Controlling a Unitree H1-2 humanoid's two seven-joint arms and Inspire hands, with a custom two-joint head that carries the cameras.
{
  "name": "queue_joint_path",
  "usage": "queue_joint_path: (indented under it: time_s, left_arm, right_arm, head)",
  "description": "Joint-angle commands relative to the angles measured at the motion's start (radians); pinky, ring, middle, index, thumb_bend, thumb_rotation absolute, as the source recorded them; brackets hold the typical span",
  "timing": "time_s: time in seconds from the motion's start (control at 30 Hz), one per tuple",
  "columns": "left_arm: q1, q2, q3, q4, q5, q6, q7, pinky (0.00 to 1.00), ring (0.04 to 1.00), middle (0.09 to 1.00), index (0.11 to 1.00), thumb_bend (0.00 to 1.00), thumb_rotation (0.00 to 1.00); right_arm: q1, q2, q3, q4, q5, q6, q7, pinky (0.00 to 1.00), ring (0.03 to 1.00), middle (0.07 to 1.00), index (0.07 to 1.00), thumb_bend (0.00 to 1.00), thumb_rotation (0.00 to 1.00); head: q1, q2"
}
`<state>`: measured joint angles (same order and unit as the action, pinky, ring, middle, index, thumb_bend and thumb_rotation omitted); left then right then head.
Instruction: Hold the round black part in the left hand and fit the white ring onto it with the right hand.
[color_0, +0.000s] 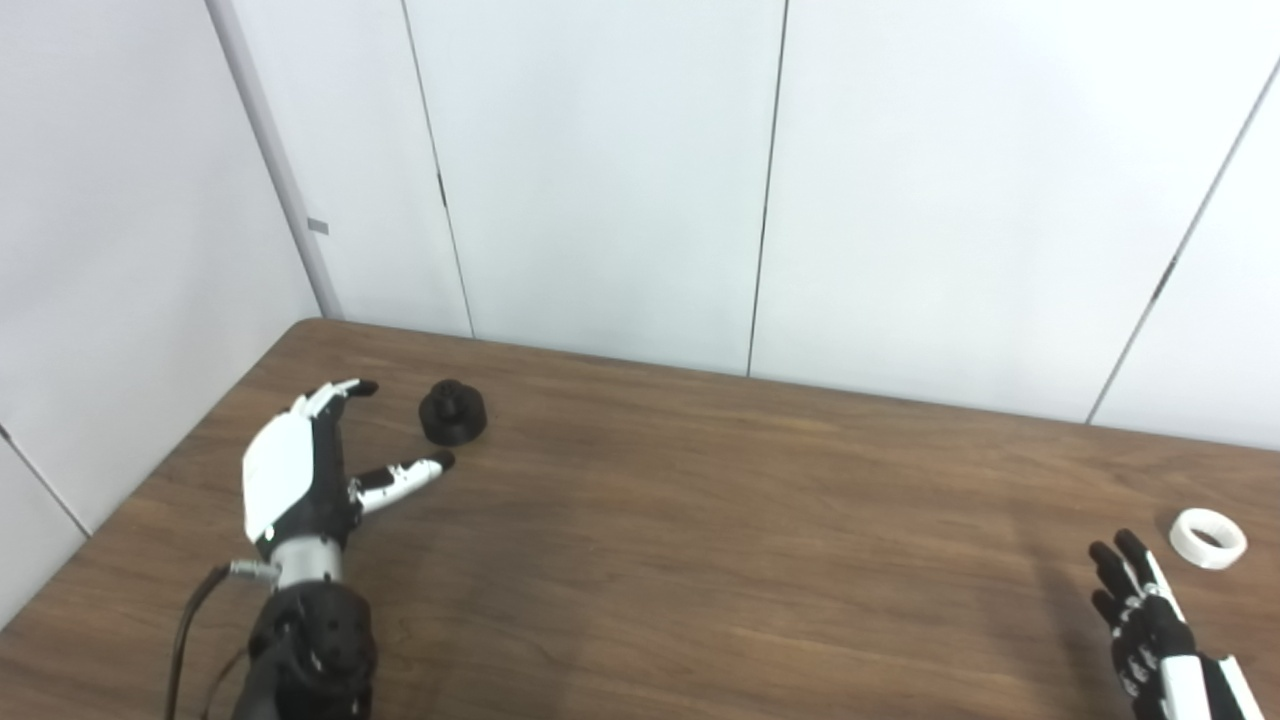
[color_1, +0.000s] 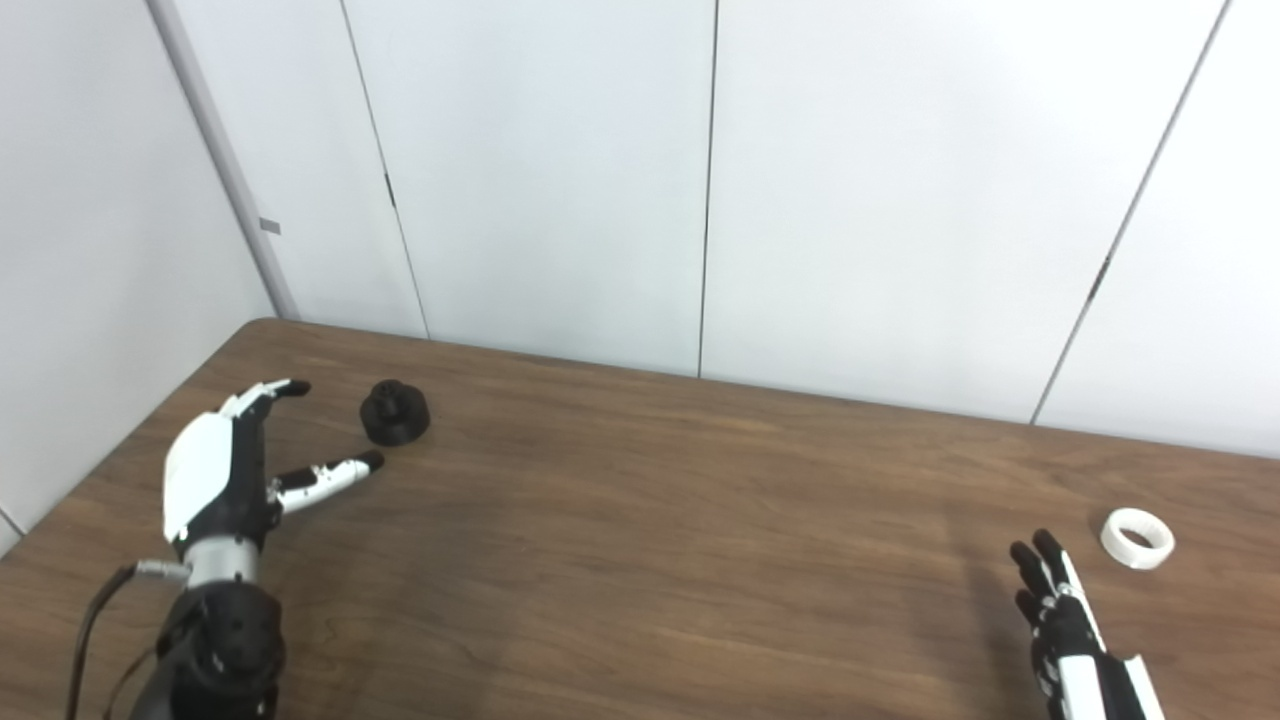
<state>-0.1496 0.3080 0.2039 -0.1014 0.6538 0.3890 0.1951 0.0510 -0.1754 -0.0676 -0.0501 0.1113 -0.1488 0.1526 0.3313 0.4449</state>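
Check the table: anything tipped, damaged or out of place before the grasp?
Nothing stands out. The round black part sits upright near the open left robot hand; the white ring lies flat beside the open right robot hand. Neither is touched.

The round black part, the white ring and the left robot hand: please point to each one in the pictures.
round black part (color_0: 453, 414): left eye view, on its raised top.
white ring (color_0: 1208, 538): left eye view, on its near rim.
left robot hand (color_0: 300, 465): left eye view, on the back of the hand.

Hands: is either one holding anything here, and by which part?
Nothing is held. The left hand is open beside the round black part; the right hand is open near the white ring.
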Motion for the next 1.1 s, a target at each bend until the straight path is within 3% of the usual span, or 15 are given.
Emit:
queue_joint_path:
  time_s: [0.0,0.33,0.6,0.87,1.07]
  left_arm:
    - [-0.056,0.034,-0.010,0.015,0.023,0.017,0.009,1.00,0.949,0.896,0.790,0.94,0.33]
    - [-0.165,0.098,-0.056,0.163,0.009,0.076,-0.034,1.00,0.959,0.907,0.802,0.92,0.36]
    - [-0.245,0.153,-0.103,0.258,0.042,0.081,-0.124,1.00,1.000,0.961,0.839,0.93,0.39]
    - [-0.304,0.170,-0.117,0.330,0.061,0.081,-0.173,1.00,1.000,0.959,0.837,0.94,0.38]
    - [-0.335,0.180,-0.109,0.351,0.028,0.081,-0.264,1.00,1.000,0.962,0.852,0.95,0.41]
  right_arm:
    - [0.044,0.006,0.001,0.082,0.006,-0.017,0.001,1.00,1.000,0.955,0.984,0.57,1.00]
    - [0.049,0.007,0.006,0.069,-0.001,-0.020,0.001,1.00,1.000,0.958,0.985,0.55,1.00]
    - [0.053,0.010,0.003,0.054,-0.005,-0.007,-0.006,1.00,1.000,0.956,0.984,0.56,1.00]
    - [0.048,0.013,0.004,0.056,-0.005,-0.011,-0.007,1.00,0.992,0.950,0.982,0.56,1.00]
    - [0.045,0.018,0.005,0.055,-0.015,-0.005,-0.016,1.00,0.986,0.946,0.979,0.57,1.00]
  head:
    - [0.001,0.001]
    - [-0.008,0.006]
    - [-0.011,0.009]
    - [-0.017,0.008]
    - [-0.023,0.008]
